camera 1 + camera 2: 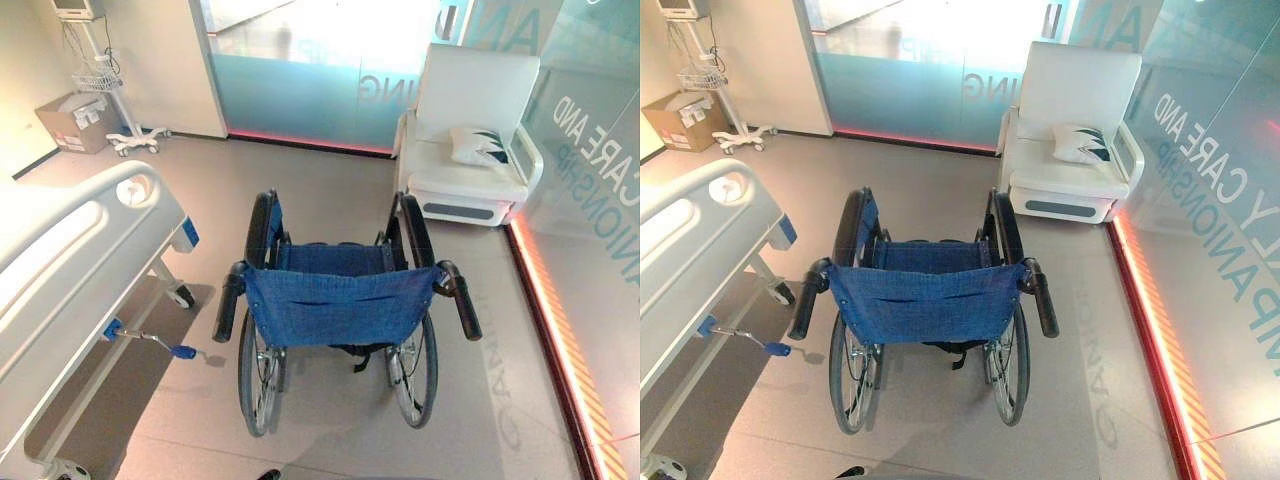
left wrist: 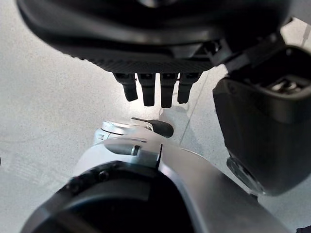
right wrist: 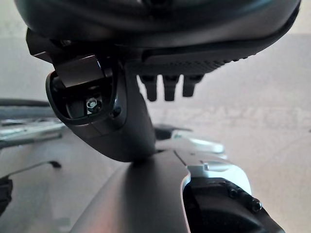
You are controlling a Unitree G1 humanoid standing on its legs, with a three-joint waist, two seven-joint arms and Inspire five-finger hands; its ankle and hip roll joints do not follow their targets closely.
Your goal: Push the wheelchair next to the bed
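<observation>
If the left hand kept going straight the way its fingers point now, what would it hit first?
Probably the floor: the left hand hangs open, fingers aimed at bare grey floor, with nothing between as far as the wrist view shows; depth is unclear.

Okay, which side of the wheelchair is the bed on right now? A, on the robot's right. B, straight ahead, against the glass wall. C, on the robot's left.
C: the bed runs along the left of the head views, standing apart from the wheelchair in the middle, while the piece ahead on the right by the glass is a white armchair.
</observation>
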